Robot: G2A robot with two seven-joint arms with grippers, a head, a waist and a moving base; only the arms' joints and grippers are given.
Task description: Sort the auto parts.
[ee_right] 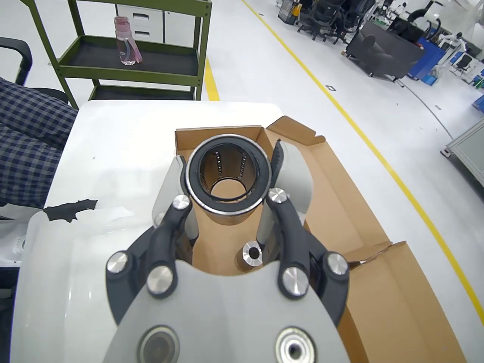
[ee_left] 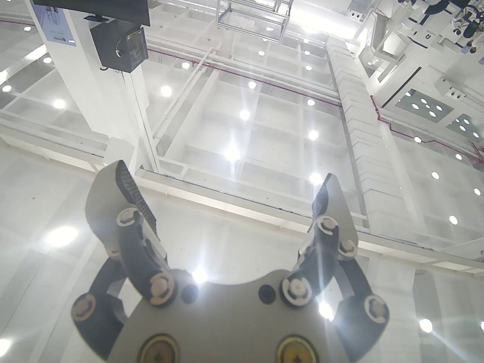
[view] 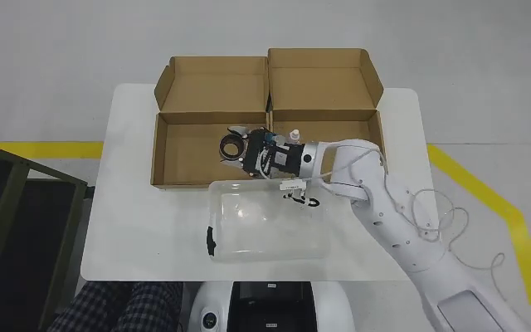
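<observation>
My right gripper point(ee_right: 228, 160) is shut on a steel linear bearing point(ee_right: 228, 179), a short sleeve with a black inner ring and rows of small balls. In the top view the right gripper point(view: 239, 146) holds the bearing point(view: 228, 148) over the tray of the left cardboard box point(view: 178, 158). A small silver cylinder point(ee_right: 251, 254) stands on that box's floor under the gripper. My left gripper point(ee_left: 225, 173) points up at the ceiling, open, with nothing between its fingers.
A second open cardboard box point(view: 348, 129) sits right of the first, with a small white part point(view: 294, 134) toward its far left corner. A clear plastic bin point(view: 265, 222) stands in front of the boxes. A green cart point(ee_right: 113, 20) stands beyond the table.
</observation>
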